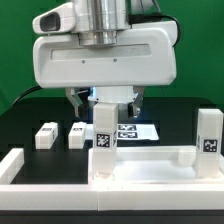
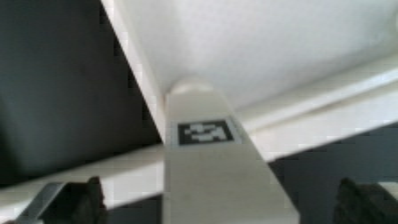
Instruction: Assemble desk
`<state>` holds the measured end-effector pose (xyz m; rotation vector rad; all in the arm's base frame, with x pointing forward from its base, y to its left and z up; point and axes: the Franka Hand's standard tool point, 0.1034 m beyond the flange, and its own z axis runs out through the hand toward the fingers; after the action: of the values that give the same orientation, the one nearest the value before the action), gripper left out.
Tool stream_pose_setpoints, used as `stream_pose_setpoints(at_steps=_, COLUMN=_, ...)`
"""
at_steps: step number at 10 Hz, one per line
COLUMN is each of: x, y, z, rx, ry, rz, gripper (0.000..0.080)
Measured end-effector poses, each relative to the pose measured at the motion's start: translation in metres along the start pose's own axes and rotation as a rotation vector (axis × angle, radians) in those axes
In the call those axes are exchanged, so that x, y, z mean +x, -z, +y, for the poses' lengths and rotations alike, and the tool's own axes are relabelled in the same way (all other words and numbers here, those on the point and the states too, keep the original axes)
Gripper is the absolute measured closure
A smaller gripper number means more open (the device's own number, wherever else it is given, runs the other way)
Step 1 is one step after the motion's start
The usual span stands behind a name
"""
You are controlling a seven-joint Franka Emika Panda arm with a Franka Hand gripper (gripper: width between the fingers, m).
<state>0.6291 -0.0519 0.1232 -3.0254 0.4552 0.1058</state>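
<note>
The desk's white tabletop panel (image 1: 150, 165) lies flat near the front of the black table. One white leg (image 1: 103, 137) with a tag stands upright at the panel's corner on the exterior view's left. My gripper (image 1: 105, 104) hangs right above that leg. In the wrist view the leg (image 2: 214, 150) runs between my fingers (image 2: 71, 203), with a gap on each side, so the gripper (image 2: 217, 205) is open. The tabletop (image 2: 267, 50) shows behind it. Another leg (image 1: 208, 132) stands upright at the exterior view's right. Two legs (image 1: 45, 136) (image 1: 77, 136) lie on the table at the left.
The marker board (image 1: 138, 130) lies flat behind the tabletop. A long white border bar (image 1: 12, 166) runs along the exterior view's left and front edge. The arm's large white body fills the top of the exterior view.
</note>
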Motion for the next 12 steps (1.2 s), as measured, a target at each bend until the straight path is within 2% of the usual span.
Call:
stream_pose_setpoints(at_steps=1, x=0.0055, y=0.0003, z=-0.0009, rx=-0.003, ry=0.004, rz=0.006, gripper=0.0151)
stream_pose_setpoints(at_steps=3, x=0.0047, y=-0.0008, z=-0.0011, rx=-0.002, ry=-0.019, rz=0.007, gripper=0.0176)
stream_pose_setpoints(at_steps=4, x=0.0047, y=-0.0009, z=-0.0011, rx=-0.002, ry=-0.028, rz=0.007, gripper=0.0356)
stream_pose_setpoints(at_steps=5, x=0.0046, y=-0.0010, z=-0.0014, rx=-0.001, ry=-0.095, rz=0.007, gripper=0.0356)
stream_pose_setpoints(at_steps=6, x=0.0045, y=-0.0010, z=-0.0016, rx=0.000, ry=-0.161, rz=0.006, gripper=0.0512)
stream_pose_setpoints(at_steps=10, x=0.0043, y=-0.0016, z=-0.0020, rx=0.001, ry=-0.440, rz=0.006, gripper=0.0511)
stream_pose_setpoints(at_steps=11, x=0.0046, y=-0.0021, z=-0.0025, rx=0.008, ry=-0.593, rz=0.005, gripper=0.0511)
stream_pose_setpoints(at_steps=12, x=0.0053, y=-0.0022, z=-0.0031, rx=0.026, ry=-0.756, rz=-0.001, gripper=0.0511)
